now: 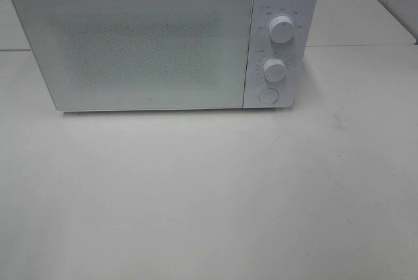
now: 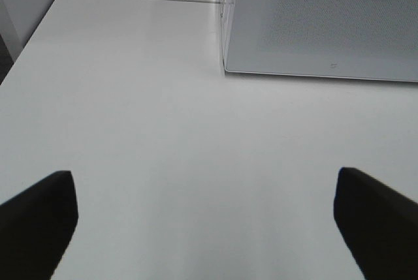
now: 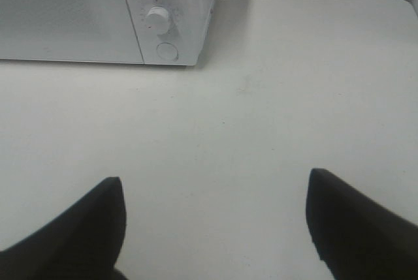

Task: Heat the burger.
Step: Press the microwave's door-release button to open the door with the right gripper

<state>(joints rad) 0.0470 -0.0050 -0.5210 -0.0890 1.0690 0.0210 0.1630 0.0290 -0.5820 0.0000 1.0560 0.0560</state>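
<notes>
Here, closed microwave (image 1: 153,38), interior hidden, left tool (image 2: 204,181) spread

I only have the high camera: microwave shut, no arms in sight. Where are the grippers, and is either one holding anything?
Observer: The left gripper is open and empty, over the table, pointing at the left end of the microwave door.
Operator: And the right?
Observer: The right gripper is open and empty too, pointing toward the microwave's control end, where the lower knob shows.
Operator: Any burger in the wrist views?
Observer: No, neither wrist view shows the burger.
</notes>
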